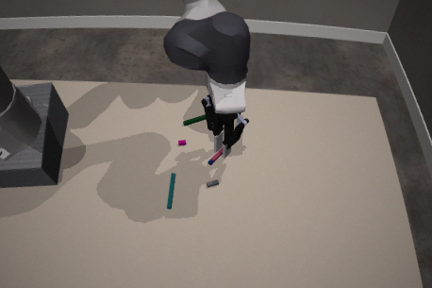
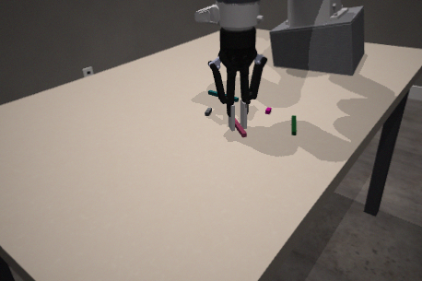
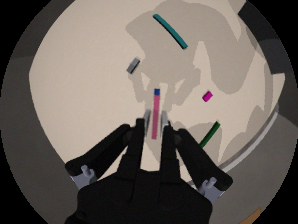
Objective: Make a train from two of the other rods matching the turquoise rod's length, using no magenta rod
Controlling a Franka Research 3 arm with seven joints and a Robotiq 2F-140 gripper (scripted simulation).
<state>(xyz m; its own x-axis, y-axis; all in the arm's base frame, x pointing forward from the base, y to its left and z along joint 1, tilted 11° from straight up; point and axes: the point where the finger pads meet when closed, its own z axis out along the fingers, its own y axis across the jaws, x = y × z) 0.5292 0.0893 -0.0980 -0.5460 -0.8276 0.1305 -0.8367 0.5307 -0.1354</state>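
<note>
- Look first at the pink rod [image 1: 217, 155]: it lies flat on the table with the small blue rod [image 1: 210, 162] at its near end, the two in one line and seemingly touching; you can see the same pairing in the wrist view, blue piece [image 3: 157, 91] capping the far tip of the pink one [image 3: 156, 115].
- The turquoise rod [image 1: 171, 191] lies flat well to one side of that pair, apart from it, inside the arm's shadow.
- A short grey rod [image 1: 212, 183] sits near the blue end, close but with a visible gap.
- The little magenta rod [image 1: 182, 143] lies apart on the other side, and the green rod [image 1: 193, 120] lies further back, partly behind the wrist in the top view.
- You are working on a plain beige table [image 1: 307, 209] with dark legs; the arm's grey pedestal block [image 1: 47, 105] stands at one end of it.
- Around it you have a dark speckled floor [image 1: 118, 58], a pale skirting board [image 1: 307, 29] and dull dark walls; a small white wall socket [image 2: 87, 71] shows in the exterior view.
- The gripper [image 2: 237, 122] stands upright over the pink rod, its pale fingertips [image 2: 231, 122] down at table level on either side of the rod's middle.
- The fingers are only a little way apart, with slim gaps beside the rod in the wrist view, so the gripper has hold of nothing.
</note>
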